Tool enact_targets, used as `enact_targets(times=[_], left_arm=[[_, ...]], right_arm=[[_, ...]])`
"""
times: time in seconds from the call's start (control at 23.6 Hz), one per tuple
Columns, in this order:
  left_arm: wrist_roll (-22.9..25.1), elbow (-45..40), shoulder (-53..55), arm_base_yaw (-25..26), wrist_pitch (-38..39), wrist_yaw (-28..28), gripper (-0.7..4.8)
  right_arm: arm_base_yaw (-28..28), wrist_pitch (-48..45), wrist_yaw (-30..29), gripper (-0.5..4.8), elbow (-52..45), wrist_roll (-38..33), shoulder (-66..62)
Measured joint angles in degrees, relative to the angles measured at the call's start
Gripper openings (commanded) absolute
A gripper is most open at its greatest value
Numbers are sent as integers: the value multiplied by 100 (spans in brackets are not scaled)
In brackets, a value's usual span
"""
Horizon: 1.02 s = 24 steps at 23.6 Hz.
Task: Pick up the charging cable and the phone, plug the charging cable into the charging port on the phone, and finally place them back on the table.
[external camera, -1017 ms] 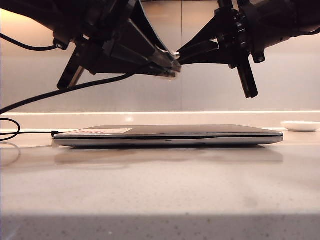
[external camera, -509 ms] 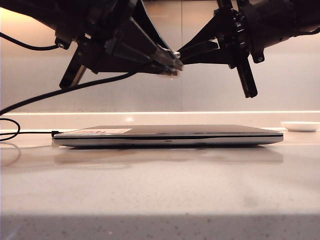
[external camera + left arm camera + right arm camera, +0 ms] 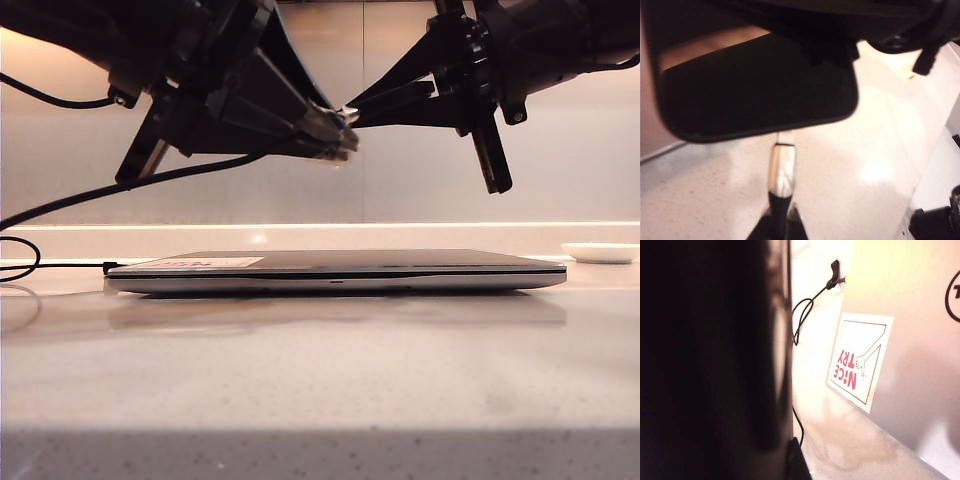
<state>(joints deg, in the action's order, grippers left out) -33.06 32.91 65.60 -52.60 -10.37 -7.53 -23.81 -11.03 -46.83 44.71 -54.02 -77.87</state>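
Note:
Both grippers hang above the table (image 3: 320, 390), meeting in mid-air. My left gripper (image 3: 338, 138) (image 3: 780, 222) is shut on the charging cable (image 3: 150, 178) just behind its silvery connector (image 3: 782, 167). The connector's narrow tip touches the lower edge of the phone (image 3: 755, 90); how deep it sits I cannot tell. The phone is a flat black slab that fills one side of the right wrist view (image 3: 705, 360). My right gripper (image 3: 395, 103) (image 3: 785, 462) is shut on it, with one fingertip (image 3: 798, 465) showing beside it.
A wide silver-grey laptop (image 3: 340, 272) with a "NICE TRY" sticker (image 3: 857, 360) lies on the table below the grippers. A black cord (image 3: 60, 265) runs along the table to its left end. A small white dish (image 3: 600, 252) sits far right.
The point where the two grippers meet has crept slightly sideways. Both grips are unchanged.

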Motion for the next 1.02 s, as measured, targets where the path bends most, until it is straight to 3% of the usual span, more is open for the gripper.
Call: enact_targets(times=[1.02], left_arm=[[-2, 0, 37, 13, -103, 4, -6]], right_arm=[[-70, -2, 144, -5, 0, -42, 0]])
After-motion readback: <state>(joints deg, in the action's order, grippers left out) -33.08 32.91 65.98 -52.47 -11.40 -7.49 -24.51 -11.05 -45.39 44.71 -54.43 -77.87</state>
